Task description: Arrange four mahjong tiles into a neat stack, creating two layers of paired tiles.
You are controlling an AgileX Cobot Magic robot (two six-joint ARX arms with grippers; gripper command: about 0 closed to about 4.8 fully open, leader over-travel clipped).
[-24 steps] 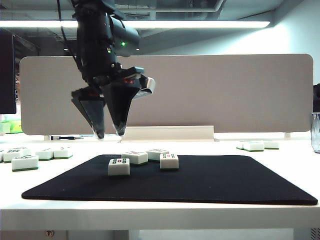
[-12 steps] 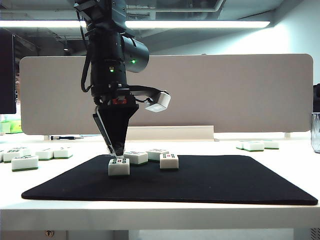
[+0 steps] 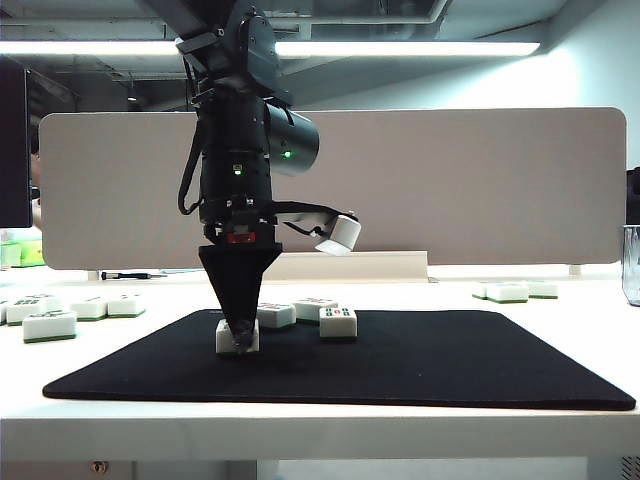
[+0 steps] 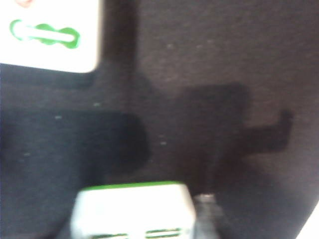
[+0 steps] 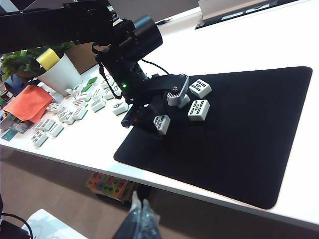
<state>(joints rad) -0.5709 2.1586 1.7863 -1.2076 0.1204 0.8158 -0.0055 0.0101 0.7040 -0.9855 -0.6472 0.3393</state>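
Black left hand [image 3: 240,335] straddles tile [image 3: 227,337].

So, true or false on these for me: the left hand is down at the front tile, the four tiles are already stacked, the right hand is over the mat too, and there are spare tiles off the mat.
1. The left hand is down at the front tile on the black mat. True.
2. The four mahjong tiles are already stacked in two layers. False: each lies singly on the mat, the other three just behind the front one.
3. The right hand is over the mat too. False: it hangs beyond the table's front edge, well clear of the mat.
4. Spare tiles lie on the white table off the mat. True.
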